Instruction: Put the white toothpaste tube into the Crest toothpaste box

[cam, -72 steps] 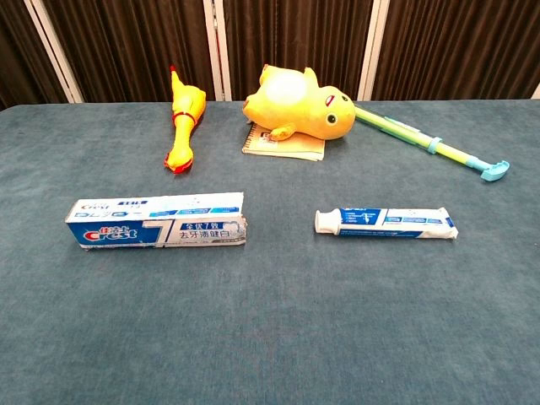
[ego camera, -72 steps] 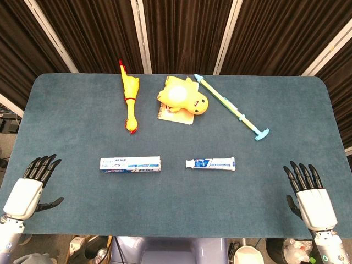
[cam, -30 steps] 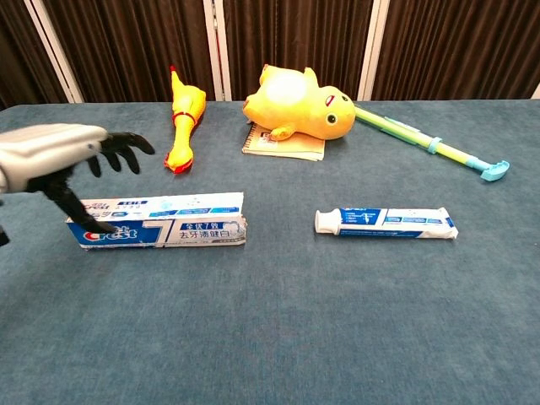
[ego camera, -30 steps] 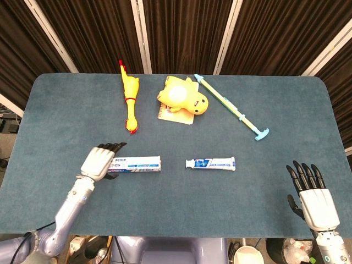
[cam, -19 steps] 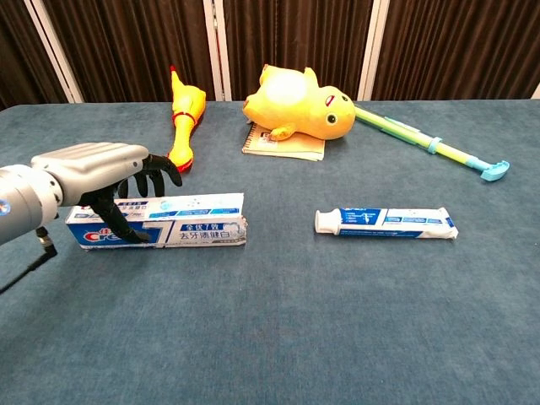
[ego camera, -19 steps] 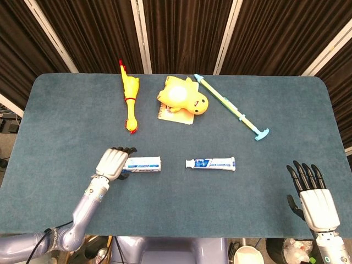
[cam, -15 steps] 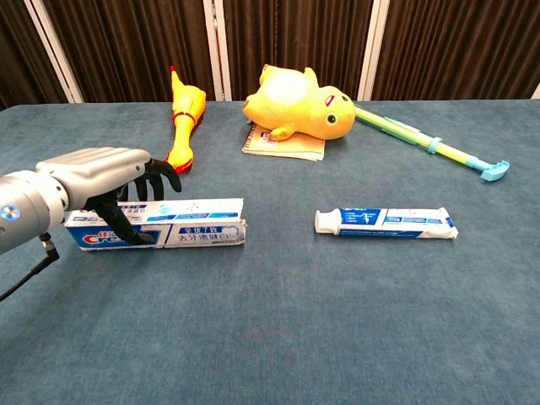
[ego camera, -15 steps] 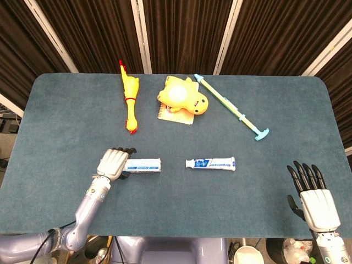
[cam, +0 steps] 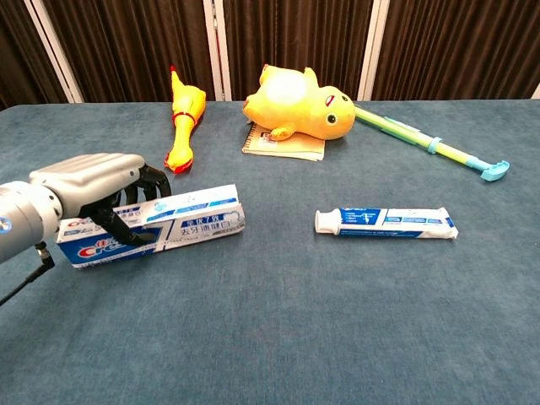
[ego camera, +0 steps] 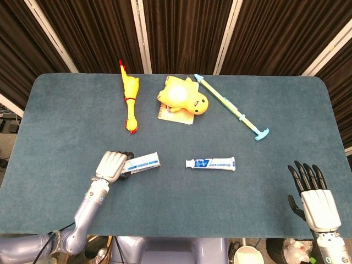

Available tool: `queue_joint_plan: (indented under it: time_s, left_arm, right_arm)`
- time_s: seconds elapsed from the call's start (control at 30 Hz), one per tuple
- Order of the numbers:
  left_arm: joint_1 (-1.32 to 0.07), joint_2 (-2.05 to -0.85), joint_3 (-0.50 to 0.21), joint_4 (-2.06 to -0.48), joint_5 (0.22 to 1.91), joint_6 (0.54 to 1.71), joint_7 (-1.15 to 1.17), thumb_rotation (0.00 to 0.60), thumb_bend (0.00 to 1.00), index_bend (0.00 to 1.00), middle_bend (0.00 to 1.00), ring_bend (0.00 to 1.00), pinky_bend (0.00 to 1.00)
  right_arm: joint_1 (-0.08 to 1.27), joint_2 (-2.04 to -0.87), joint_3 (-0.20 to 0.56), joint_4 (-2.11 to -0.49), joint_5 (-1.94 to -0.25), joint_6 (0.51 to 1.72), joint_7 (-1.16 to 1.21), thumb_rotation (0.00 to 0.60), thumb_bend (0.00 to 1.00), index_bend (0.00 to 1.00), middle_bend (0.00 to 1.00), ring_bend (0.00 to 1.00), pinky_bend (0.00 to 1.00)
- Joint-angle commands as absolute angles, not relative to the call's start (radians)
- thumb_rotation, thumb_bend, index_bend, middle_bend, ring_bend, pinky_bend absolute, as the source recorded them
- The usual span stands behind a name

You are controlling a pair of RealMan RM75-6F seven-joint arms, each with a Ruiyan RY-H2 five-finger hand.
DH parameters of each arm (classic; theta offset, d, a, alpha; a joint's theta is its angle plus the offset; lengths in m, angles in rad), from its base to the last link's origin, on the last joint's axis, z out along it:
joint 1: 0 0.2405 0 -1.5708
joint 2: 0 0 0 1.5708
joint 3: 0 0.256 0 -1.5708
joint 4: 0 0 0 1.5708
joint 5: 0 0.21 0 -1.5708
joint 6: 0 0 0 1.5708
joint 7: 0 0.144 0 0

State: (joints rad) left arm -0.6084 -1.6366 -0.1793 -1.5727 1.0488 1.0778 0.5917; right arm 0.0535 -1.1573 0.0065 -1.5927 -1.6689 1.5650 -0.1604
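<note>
Bare table cloth (ego camera: 264, 181) lies open between the right hand (ego camera: 314, 201) and the toothpaste tube (ego camera: 210, 163). Beyond the tube, the yellow plush duck (cam: 297, 103), rubber chicken (cam: 181, 118) and long T-handled toy tube crowd the far side.

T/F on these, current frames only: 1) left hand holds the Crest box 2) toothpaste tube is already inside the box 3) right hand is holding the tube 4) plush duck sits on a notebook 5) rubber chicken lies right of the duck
1) The left hand grips the Crest box, which is tilted: true.
2) False. The toothpaste tube lies on the table, apart from the box.
3) False. The right hand is at the table's near edge, fingers spread, holding nothing.
4) The plush duck rests on a notebook: true.
5) False. The rubber chicken lies left of the duck.
</note>
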Motion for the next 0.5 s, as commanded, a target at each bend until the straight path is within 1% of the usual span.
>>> queue_joint_plan:
  time_s: [0.03,0.23,0.37,0.43,0.5]
  left_arm:
    - [-0.605,-1.612,-0.182,-1.586,1.078,1.087,0.558,0.6,0.37,0.38,0.54,0.5,0.53]
    - [-0.603,-1.533,-0.187,-1.626,1.173,1.107,0.489,0.6,0.37,0.38,0.54,0.5,0.53]
    - [-0.604,-1.471,-0.186,-1.637,1.276,1.134,0.437,0.6,0.37,0.38,0.54,0.5,0.53]
    - [-0.606,-1.445,-0.185,-1.636,1.329,1.147,0.401,0.6,0.37,0.38,0.54,0.5,0.53]
    - [-0.612,-1.417,-0.179,-1.631,1.382,1.153,0.361,0.6,0.37,0.38,0.54,0.5,0.53]
  right_arm:
    - [0.054,-1.157,0.008,-1.592,-1.665,1.562,-0.161,0.6,0.41,0.0,0.0,0.0,0.0]
    - [0.059,-1.153,0.011,-1.599,-1.659,1.551,-0.172,0.6,0.41,0.0,0.0,0.0,0.0]
    - [0.077,-1.148,0.019,-1.605,-1.661,1.53,-0.194,0.6,0.41,0.0,0.0,0.0,0.0]
    - [0.094,-1.141,0.025,-1.62,-1.656,1.502,-0.217,0.6,0.41,0.0,0.0,0.0,0.0]
    - [0.121,-1.13,0.034,-1.658,-1.629,1.444,-0.258,0.6,0.41,0.0,0.0,0.0,0.0]
